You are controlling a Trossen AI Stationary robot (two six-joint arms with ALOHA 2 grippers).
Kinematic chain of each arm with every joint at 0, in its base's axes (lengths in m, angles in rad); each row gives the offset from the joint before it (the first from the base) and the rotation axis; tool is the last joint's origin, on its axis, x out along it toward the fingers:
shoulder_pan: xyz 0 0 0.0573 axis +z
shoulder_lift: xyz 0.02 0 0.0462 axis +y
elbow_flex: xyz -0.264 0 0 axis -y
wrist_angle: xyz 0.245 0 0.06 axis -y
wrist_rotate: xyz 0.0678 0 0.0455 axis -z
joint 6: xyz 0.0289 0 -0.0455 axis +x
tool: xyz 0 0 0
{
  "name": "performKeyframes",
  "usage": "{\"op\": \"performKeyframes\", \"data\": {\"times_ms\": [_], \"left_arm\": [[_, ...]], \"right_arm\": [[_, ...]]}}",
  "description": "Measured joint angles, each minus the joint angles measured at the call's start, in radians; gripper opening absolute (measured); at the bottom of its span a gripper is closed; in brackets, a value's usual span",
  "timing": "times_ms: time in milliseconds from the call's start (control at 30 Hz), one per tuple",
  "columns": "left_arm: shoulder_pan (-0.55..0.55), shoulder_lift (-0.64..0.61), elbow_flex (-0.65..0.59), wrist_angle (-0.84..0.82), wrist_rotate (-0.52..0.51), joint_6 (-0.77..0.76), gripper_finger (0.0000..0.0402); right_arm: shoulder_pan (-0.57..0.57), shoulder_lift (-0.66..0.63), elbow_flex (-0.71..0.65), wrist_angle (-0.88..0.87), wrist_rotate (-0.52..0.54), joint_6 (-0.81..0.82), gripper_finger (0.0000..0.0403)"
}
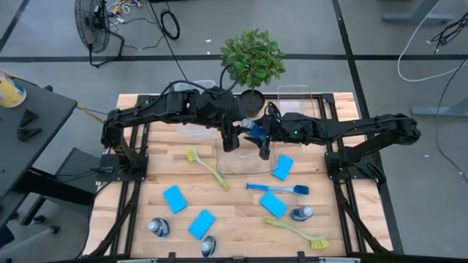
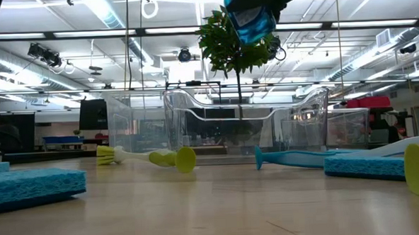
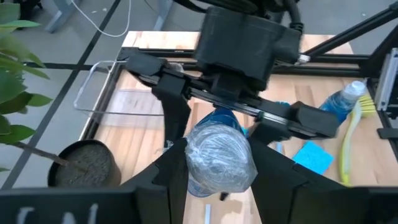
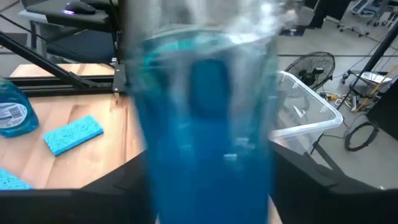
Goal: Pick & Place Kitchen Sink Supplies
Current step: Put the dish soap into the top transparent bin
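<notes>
A small clear bottle of blue liquid (image 1: pixel 250 128) (image 2: pixel 251 20) hangs high over the clear bin (image 1: pixel 228 169), between my two grippers. My left gripper (image 1: pixel 234 140) (image 3: pixel 221 186) is shut on it. My right gripper (image 1: pixel 262 143) (image 3: pixel 219 127) (image 4: pixel 205 193) is shut on the bottle's body (image 4: pixel 205 124). On the table lie three more bottles (image 1: pixel 159 227) (image 1: pixel 208 245) (image 1: pixel 301 213), several blue sponges (image 1: pixel 175 198) (image 1: pixel 282 167), two yellow-green brushes (image 1: pixel 207 168) (image 1: pixel 296 231) and a blue brush (image 1: pixel 278 188). My left gripper pinches the bottle between its two fingers (image 3: pixel 171 177) at the clear crinkled top end (image 3: pixel 221 155), which faces the wrist camera. The bottle is lifted clear, well above the bin's rim.
A second clear bin (image 1: pixel 296 98) stands at the table's far edge beside the potted plant (image 1: pixel 252 62). The supplies are scattered over the near half of the table. Bare wood shows near the left edge (image 1: pixel 157 157).
</notes>
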Motion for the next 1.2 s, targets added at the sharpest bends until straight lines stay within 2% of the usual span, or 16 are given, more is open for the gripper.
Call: {"op": "performKeyframes", "data": {"times_ms": [300, 433, 833, 933, 1067, 1200], "left_arm": [[0.0, 0.0, 0.0, 0.0, 0.006, 0.004, 0.015], [0.0, 0.0, 0.0, 0.0, 0.015, 0.005, 0.0168], [0.002, -0.039, 0.002, -0.007, -0.012, -0.018, 0.0307], [0.001, -0.068, 0.002, -0.01, -0.067, -0.018, 0.0316], [0.002, -0.107, 0.002, -0.014, -0.148, -0.018, 0.031], [0.002, -0.13, 0.002, -0.014, -0.179, -0.019, 0.0299]], "right_arm": [[0.0, 0.0, 0.0, 0.0, -0.01, -0.004, 0.0156], [0.0, 0.0, 0.0, 0.0, -0.011, -0.004, 0.0132], [0.0, -0.005, -0.001, -0.012, 0.0, -0.004, 0.0132], [0.0, -0.022, -0.001, -0.028, 0.028, -0.004, 0.0132], [0.0, -0.072, -0.001, -0.06, 0.081, -0.013, 0.0133], [0.0, -0.148, -0.001, -0.109, 0.179, -0.035, 0.0132]]}}
